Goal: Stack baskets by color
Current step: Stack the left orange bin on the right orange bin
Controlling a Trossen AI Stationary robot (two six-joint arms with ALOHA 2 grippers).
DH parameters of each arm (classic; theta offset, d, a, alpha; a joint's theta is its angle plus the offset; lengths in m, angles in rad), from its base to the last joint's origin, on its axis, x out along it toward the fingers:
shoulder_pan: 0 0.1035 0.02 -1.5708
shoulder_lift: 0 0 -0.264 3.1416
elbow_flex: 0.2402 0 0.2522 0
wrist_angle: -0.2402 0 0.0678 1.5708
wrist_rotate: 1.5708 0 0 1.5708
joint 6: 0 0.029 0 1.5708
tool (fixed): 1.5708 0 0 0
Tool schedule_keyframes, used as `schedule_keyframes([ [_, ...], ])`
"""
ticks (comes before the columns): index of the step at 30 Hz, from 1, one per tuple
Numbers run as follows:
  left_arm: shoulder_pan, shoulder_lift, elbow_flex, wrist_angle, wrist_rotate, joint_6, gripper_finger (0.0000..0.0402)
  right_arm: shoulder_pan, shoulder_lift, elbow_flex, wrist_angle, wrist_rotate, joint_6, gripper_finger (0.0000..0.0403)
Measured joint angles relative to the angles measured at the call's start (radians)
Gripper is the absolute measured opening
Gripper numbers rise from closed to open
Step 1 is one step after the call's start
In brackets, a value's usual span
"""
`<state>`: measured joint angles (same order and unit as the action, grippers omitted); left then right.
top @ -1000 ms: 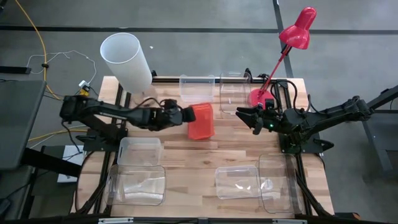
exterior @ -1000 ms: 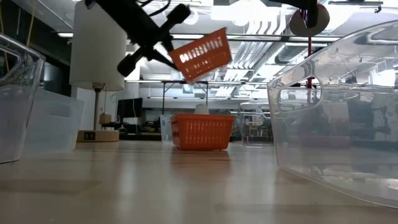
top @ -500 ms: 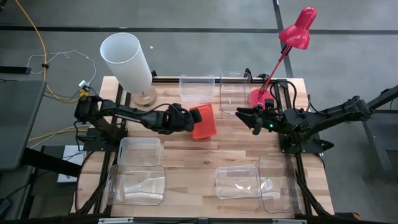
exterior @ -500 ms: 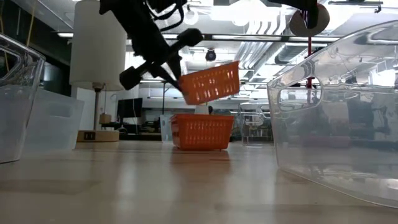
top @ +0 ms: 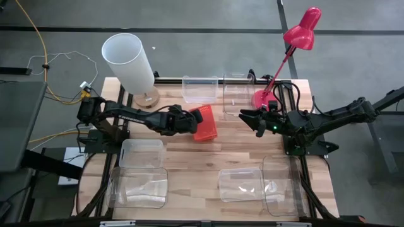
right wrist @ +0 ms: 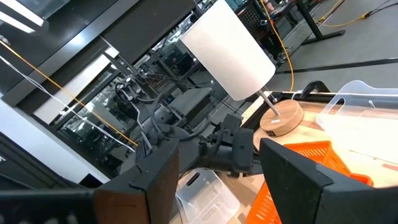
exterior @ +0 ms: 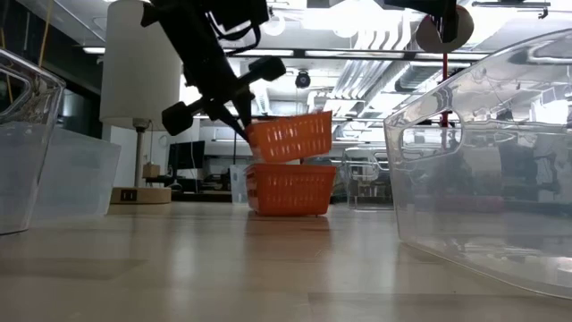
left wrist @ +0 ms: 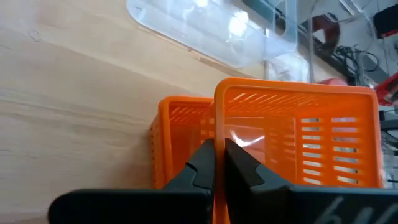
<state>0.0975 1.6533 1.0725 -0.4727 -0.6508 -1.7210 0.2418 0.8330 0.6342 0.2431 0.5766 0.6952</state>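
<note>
My left gripper [top: 191,120] is shut on one orange basket [exterior: 290,136] and holds it just above a second orange basket [exterior: 288,190], which stands on its base on the table. In the left wrist view the held basket [left wrist: 311,130] fills the right side, and the lower basket [left wrist: 180,124] shows beside and beneath it. Whether the two baskets touch, I cannot tell. My right gripper [top: 252,120] hangs open and level over the table's right half, with nothing between its fingers. My left gripper pinches the held basket's long side wall at the rim [left wrist: 217,121], one finger inside the basket and one outside. The fingers come slanting down from the table's left side. The basket is lifted clear of the table, slightly tilted, over the lower basket.
Clear bins stand at the far edge [top: 200,88] [top: 235,94], at the near left [top: 140,153] [top: 139,187] and at the near right [top: 241,185] [top: 281,185]. A white lamp shade [top: 129,63] stands far left and a red desk lamp [top: 284,57] far right.
My left gripper has gone down and tipped further downward, still shut on the orange basket. The basket has sunk from well above the lower basket to just over its rim and now hangs closer to level.
</note>
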Motion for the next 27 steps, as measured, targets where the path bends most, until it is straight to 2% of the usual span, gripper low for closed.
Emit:
schedule_keyframes([
  [10,-0.001,0.053,0.000,0.005,0.056,-0.037,0.0012,0.000,0.000,0.000,0.000,0.000,0.003,0.0209],
  [16,0.001,0.052,0.000,0.007,0.053,0.052,0.0032,0.000,0.000,0.000,0.000,0.000,0.003,0.0209],
  [27,0.003,0.052,0.000,0.009,0.031,0.137,0.0105,0.000,0.000,0.000,-0.016,0.000,0.003,0.0209],
])
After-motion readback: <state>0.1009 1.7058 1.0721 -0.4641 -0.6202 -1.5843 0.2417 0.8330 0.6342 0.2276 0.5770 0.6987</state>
